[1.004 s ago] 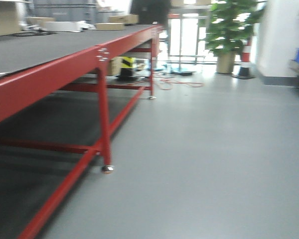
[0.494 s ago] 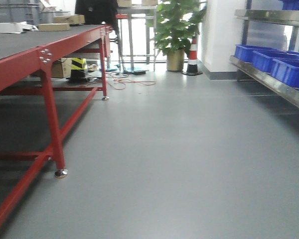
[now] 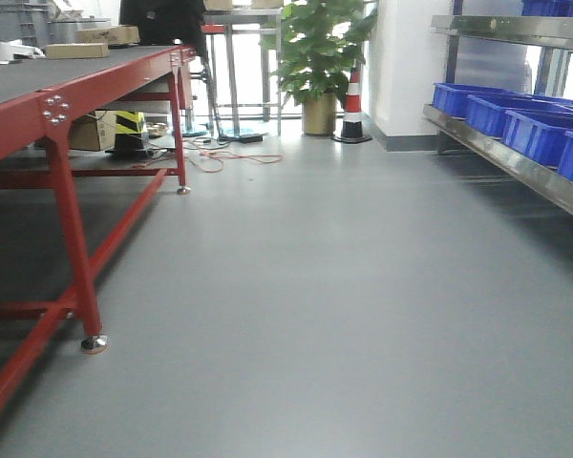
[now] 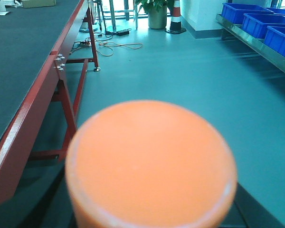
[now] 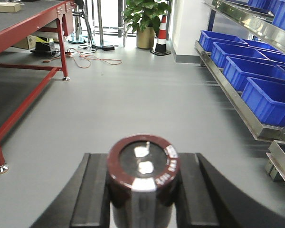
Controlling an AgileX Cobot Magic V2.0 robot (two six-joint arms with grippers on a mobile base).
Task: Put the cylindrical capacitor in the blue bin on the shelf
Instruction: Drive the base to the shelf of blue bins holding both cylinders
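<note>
Capacitor is held upright in the right gripper, pinched between the two black fingers, one on each side of its dark sleeve. Its top is turned towards the wrist camera: a brown rim, two small silvery terminals and a pale stripe with white print down the near side can be made out. It is carried above the grey floor, well apart from the shelf, which runs along the right side.

On the shelf, blue bins are set in a row behind the steel rail, with more bins on a higher level. The same shelf and bins are seen at the right edge of the front view.

The left wrist view is largely filled by a blurred round orange object, very close to the lens. Whether the left gripper is spread or clamped on it cannot be told, since the fingers are hidden.

A red table with a dark top stands to the left. At the far end, a plant, a striped cone and loose cables are seen on the floor.
</note>
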